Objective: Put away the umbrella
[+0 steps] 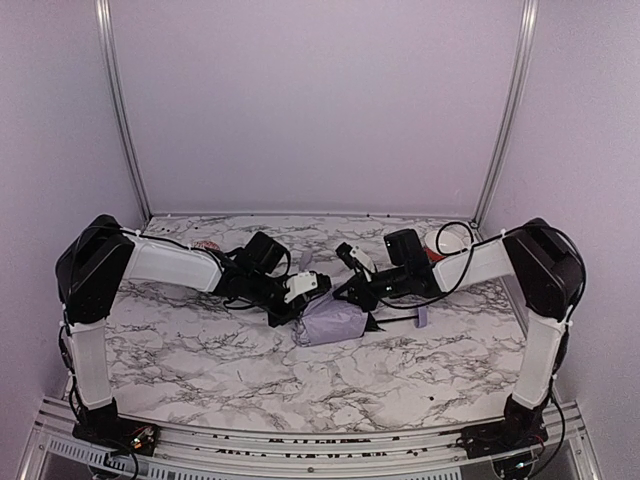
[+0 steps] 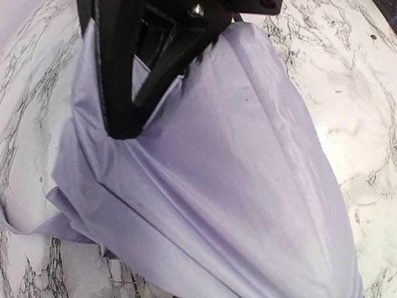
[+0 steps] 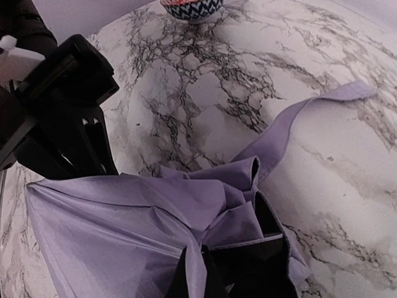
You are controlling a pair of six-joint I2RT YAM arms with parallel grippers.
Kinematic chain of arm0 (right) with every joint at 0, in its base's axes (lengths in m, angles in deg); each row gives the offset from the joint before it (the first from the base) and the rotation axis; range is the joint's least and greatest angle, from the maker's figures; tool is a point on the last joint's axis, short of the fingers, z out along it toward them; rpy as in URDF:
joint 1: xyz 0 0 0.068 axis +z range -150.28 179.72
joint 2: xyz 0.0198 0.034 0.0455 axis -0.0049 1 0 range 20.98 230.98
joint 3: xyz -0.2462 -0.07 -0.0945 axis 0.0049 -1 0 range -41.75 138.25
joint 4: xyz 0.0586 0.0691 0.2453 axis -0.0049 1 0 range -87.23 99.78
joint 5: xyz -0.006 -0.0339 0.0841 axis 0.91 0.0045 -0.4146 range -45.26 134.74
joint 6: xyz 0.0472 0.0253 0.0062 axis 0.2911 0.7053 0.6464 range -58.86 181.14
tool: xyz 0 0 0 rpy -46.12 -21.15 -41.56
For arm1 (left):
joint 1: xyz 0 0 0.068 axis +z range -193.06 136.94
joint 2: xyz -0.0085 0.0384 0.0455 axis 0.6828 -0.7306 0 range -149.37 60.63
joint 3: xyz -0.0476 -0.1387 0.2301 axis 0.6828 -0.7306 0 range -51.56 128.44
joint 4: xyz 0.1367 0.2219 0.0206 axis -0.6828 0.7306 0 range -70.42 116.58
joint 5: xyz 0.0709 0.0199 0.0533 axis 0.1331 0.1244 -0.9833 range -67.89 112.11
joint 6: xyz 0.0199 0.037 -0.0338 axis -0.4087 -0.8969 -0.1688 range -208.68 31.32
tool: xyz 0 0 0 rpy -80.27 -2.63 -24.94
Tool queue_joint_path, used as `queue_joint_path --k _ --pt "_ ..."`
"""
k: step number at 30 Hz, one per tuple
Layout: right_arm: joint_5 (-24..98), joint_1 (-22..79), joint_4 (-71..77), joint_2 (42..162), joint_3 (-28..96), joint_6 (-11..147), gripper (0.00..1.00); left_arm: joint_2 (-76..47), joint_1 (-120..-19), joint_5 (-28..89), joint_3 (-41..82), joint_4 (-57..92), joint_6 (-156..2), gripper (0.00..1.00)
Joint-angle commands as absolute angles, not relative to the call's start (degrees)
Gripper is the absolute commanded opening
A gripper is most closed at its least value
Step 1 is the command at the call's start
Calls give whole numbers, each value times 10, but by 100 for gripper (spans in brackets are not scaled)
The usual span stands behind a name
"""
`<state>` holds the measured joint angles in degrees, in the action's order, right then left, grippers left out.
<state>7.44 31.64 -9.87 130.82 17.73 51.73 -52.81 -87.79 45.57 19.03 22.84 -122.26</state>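
Risk of tear: left tool, right tool pinched shut on shiny pale lavender folding umbrella, if pulled apart.

no readable text, labels or numbers anywhere

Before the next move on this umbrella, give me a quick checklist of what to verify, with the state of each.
1. Left gripper shut on the umbrella fabric: ok.
2. Right gripper shut on bunched fabric: ok.
3. Fabric neatly gathered: not ok, loose and rumpled.
4. Strap free on the table: ok.
5. Shaft and handle in sight: ok.
6. Patterned bowl apart from the umbrella: ok.
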Motion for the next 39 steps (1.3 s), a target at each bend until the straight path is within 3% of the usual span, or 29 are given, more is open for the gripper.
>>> queue_joint_path --k 1,6,10,11,16,20,23,27,31,39 --pt "106 295 0 1353 189 553 0 -557 -882 442 183 320 -1222 0" --pt "83 295 10 1358 161 546 0 -571 -852 366 209 281 -1136 4" --pt "71 295 27 1367 168 533 0 -564 -826 318 221 235 -1047 48" --pt "70 295 32 1371 172 529 0 -553 -825 306 217 216 -1025 56" --pt "49 290 53 1391 192 514 0 -463 -785 208 140 60 -957 73" --pt "39 289 62 1407 200 511 0 -393 -799 254 111 37 -1018 71" --pt "31 287 68 1419 211 510 0 -351 -855 312 64 37 -1163 69" --pt "24 285 92 1437 236 499 0 -335 -915 383 1 46 -1385 77" --pt "16 285 112 1446 255 484 0 -378 -920 384 64 138 -1438 86" --pt "-14 285 142 1471 293 468 0 -502 -928 362 188 228 -1522 87"
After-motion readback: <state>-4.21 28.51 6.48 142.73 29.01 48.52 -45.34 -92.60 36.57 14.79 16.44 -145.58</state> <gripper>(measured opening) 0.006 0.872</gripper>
